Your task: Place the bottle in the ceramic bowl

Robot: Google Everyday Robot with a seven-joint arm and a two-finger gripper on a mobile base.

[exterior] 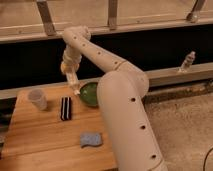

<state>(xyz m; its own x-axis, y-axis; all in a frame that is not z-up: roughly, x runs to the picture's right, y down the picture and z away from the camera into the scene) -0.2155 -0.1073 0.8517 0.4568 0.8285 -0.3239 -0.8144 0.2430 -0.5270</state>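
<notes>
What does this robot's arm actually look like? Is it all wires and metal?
No: the arm is smooth cream-coloured casing, in thick rounded tube sections, dotted with small dark round marks. No loose cables show. The gripper, the same pale colour, is far slimmer, just left of the green bowl.
</notes>
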